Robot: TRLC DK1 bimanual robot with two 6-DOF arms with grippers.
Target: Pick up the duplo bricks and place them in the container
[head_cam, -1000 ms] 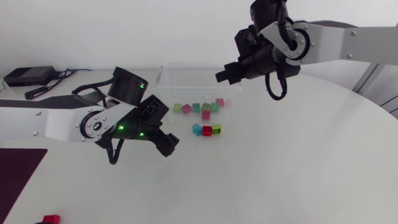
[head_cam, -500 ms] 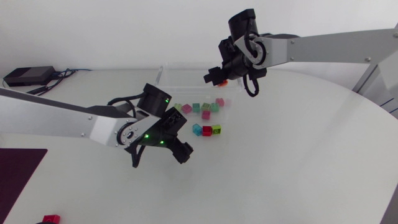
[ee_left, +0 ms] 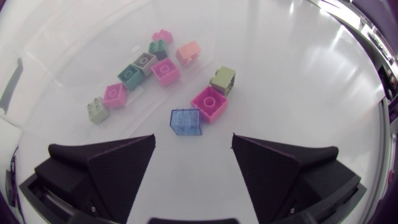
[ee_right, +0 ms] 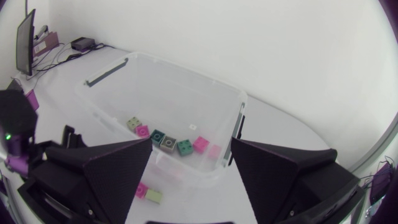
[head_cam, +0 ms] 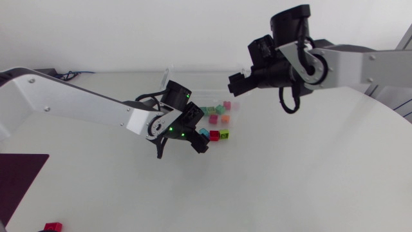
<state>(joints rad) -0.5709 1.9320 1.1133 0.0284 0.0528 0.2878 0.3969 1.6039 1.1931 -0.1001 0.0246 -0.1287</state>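
A clear, open-topped container (ee_right: 165,64) is sitting upright on the table (head_cam: 290,174), holding a loose row of small bricks (ee_right: 169,144) in green, pink, teal, grey and orange. Just outside its wall, three more are lying in a close line: a translucent blue brick (ee_left: 186,122), a red brick (ee_left: 209,103) and an olive-green brick (ee_left: 222,79).

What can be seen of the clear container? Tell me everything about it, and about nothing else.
The container is a clear plastic box, rectangular with rounded corners, a thickened rim and a grip lip at each short end. It has no lid and stands upright, open side up, at the far side of the white table. Several small bricks, pink, green and teal, lie in a loose row on its floor. The right gripper hangs open above it without touching it.
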